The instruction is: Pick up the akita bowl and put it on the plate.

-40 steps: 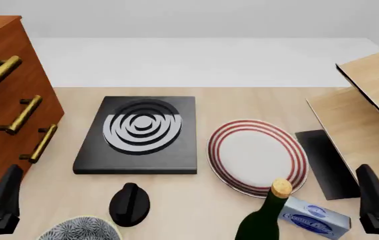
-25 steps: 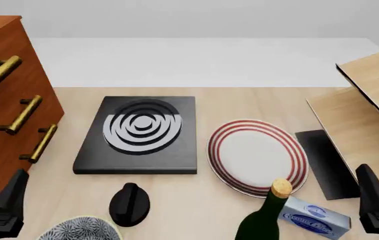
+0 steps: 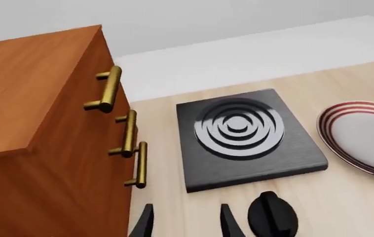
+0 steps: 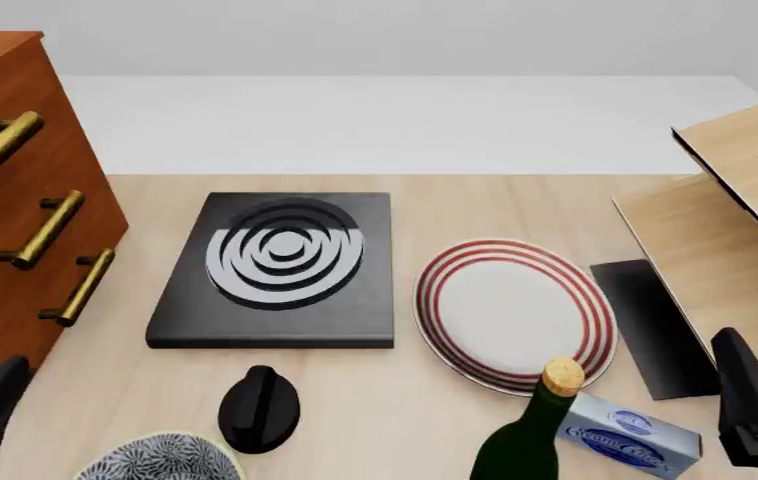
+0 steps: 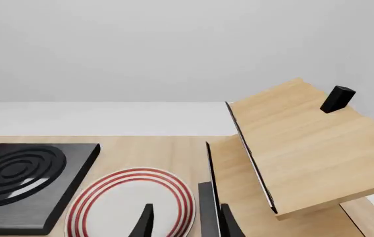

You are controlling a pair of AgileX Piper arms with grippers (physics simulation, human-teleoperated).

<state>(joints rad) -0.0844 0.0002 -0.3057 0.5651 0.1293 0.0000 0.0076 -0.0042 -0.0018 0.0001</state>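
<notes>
The black-and-white patterned akita bowl (image 4: pixel 162 458) sits cut off at the near table edge, well apart from the red-ringed white plate (image 4: pixel 514 313); both the left gripper (image 3: pixel 185 221) and the right gripper (image 5: pixel 185 220) have fingers spread, empty.

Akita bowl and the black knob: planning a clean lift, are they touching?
Apart. The front view shows bare table between the akita bowl and the black knob.

The blue box (image 4: pixel 627 433) carries print too blurred to read.

burner (image 4: pixel 276 268) left of plate (image 4: pixel 514 310); akita bowl (image 4: pixel 162 458) nearest, before burner
</notes>
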